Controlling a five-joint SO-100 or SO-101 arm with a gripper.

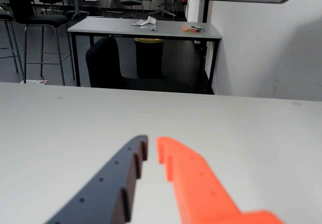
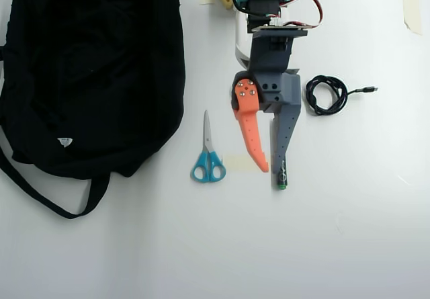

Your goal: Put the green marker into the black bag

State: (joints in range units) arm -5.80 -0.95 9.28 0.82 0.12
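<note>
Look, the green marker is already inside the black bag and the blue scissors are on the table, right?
Not quite. The overhead view shows the green marker lying on the table under the dark jaw, far from the black bag. The blue scissors are on the table, as you said.

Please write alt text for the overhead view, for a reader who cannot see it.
A robot arm's gripper, jaws slightly apart, hangs over a green marker on a white table. Blue-handled scissors lie to its left, a large black bag further left, and a coiled black cable to its right.
</note>
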